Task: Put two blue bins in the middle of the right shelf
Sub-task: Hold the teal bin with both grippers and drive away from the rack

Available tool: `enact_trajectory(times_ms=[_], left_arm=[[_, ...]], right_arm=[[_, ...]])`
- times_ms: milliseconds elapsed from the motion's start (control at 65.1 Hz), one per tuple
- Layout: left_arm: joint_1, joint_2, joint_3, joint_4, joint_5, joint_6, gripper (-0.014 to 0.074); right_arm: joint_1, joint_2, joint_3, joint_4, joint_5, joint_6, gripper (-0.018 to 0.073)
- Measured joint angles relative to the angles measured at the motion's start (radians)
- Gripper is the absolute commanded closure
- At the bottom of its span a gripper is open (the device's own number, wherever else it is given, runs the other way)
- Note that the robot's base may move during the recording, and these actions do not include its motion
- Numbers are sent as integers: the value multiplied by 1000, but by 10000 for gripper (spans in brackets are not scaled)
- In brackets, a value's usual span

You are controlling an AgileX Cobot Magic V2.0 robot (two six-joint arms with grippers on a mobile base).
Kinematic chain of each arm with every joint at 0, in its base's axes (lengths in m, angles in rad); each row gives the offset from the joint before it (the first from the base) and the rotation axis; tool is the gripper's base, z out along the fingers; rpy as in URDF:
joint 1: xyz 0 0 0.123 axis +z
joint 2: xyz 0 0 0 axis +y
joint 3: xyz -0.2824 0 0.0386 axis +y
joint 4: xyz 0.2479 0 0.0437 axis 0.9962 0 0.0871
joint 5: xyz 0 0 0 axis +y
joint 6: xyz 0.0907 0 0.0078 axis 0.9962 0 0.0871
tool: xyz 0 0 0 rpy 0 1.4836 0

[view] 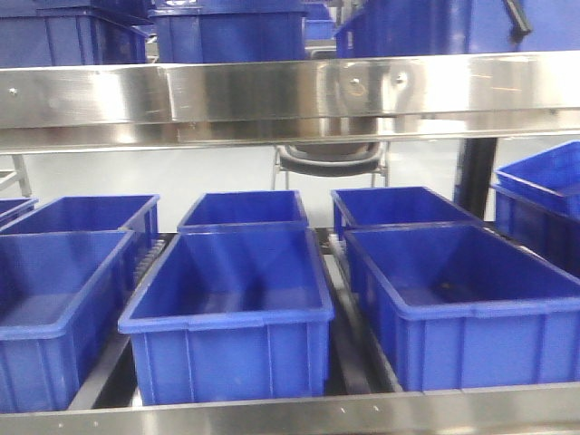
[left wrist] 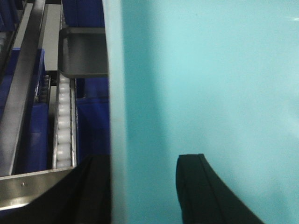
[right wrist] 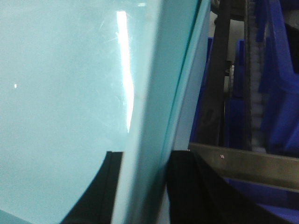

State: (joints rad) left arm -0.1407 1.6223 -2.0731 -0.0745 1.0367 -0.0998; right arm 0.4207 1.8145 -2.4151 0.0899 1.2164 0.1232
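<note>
The left gripper (left wrist: 145,158) is clenched on a bin wall. One black finger (left wrist: 88,191) sits on the left of the wall and the other on its right, with the rim edge-on between them. The right gripper (right wrist: 147,154) grips likewise, straddling a rim.

The held bin (left wrist: 210,84) fills both wrist views from so close that it reads as washed-out pale teal. I cannot tell its true colour, or whether both grippers hold one bin.

From the front, a dark strip (view: 517,14) crosses a blue mass at top right. It is cut off by the frame edge, and too little shows to name it.

A steel rail (view: 290,95) runs across and hides most of the upper level, where three blue shapes are cropped at the top.

Below the rail, six open blue bins (view: 231,308) sit on roller tracks (view: 349,317), in three rows of two, near and far. A seventh bin (view: 544,195) stands higher at the right edge, partly cropped. A sliver of an eighth (view: 11,208) shows at the far left. A chair (view: 331,159) stands behind the shelf.
</note>
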Motion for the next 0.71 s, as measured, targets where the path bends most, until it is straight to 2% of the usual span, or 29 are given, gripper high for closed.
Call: enact_trajectory(times_ms=[706], left_arm=[[0, 0, 0, 2, 0, 2, 707]], right_arm=[[0, 0, 0, 0, 0, 0, 713]])
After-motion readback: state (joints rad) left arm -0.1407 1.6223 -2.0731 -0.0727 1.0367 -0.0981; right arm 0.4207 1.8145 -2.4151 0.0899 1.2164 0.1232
